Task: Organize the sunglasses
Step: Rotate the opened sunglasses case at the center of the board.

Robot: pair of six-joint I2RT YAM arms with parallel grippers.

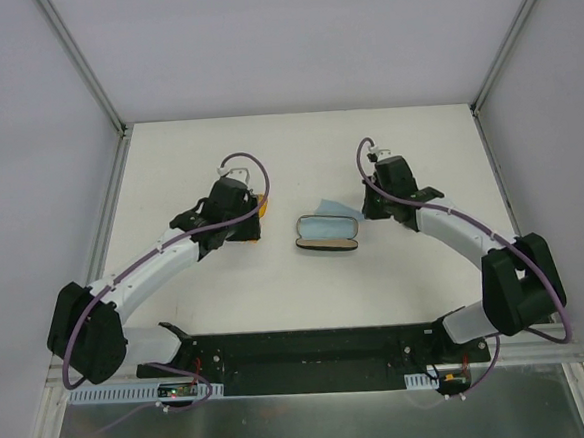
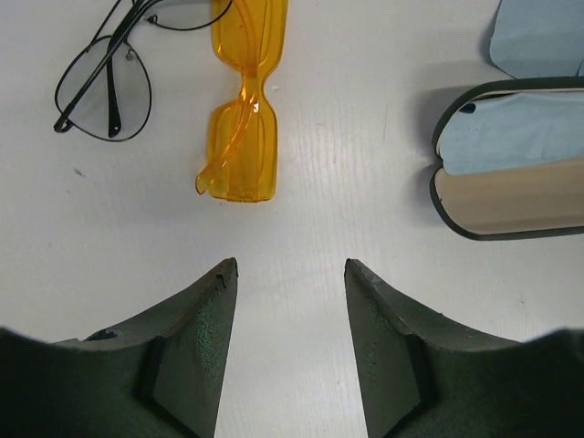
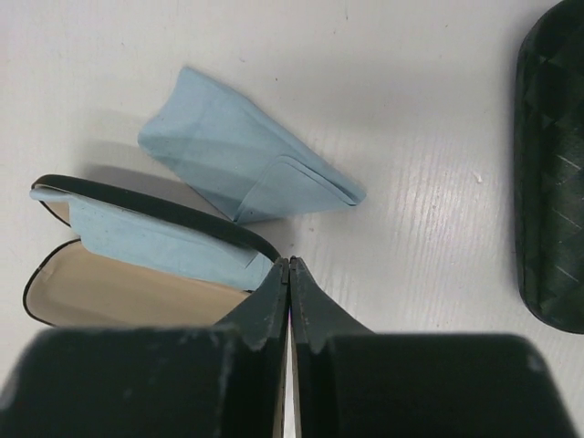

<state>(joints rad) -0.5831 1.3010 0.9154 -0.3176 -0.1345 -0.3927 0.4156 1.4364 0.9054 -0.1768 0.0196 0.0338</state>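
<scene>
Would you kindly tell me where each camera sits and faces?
Top external: above and behind both arms, which show whole, looking down on the table.
Left wrist: down past open fingers at orange sunglasses and wire-framed sunglasses.
Right wrist: down past shut fingers at a blue cloth and closed black case.
Shared by all: the open case.

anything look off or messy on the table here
Nothing damaged or spilled. The orange sunglasses and the wire-framed sunglasses lie loose on the table, outside the open case. One light-blue cloth lies folded over beside that case; a second cloth lies draped inside it.
</scene>
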